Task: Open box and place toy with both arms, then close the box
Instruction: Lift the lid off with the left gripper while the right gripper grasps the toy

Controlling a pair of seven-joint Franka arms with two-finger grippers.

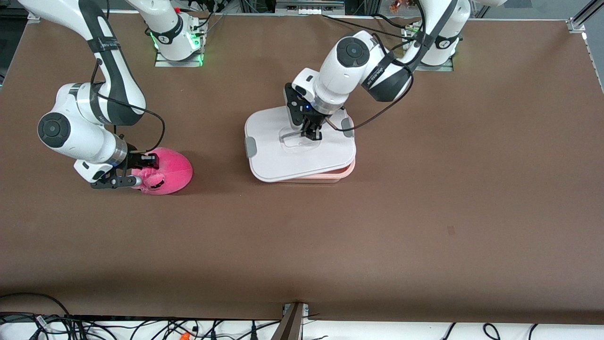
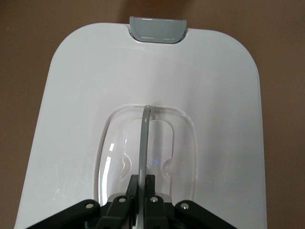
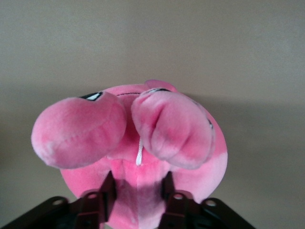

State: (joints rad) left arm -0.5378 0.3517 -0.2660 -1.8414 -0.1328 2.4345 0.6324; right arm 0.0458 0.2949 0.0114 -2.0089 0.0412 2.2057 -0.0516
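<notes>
Box (image 1: 302, 151) at mid-desk is gripped by its lid handle (image 2: 143, 143) in the left claw (image 1: 311, 133), lid seemingly lifting; the plush toy (image 1: 165, 171), toward the right arm's end, is being closed on by the right claw (image 1: 134, 172). Placing and closing remain.

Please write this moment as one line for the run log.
left gripper: shut on lid handle | lid: lifted askew over box base | right gripper: closing on toy, on table

Brown table (image 1: 424, 212); loose cables (image 1: 141, 330) on a white floor strip below
</notes>
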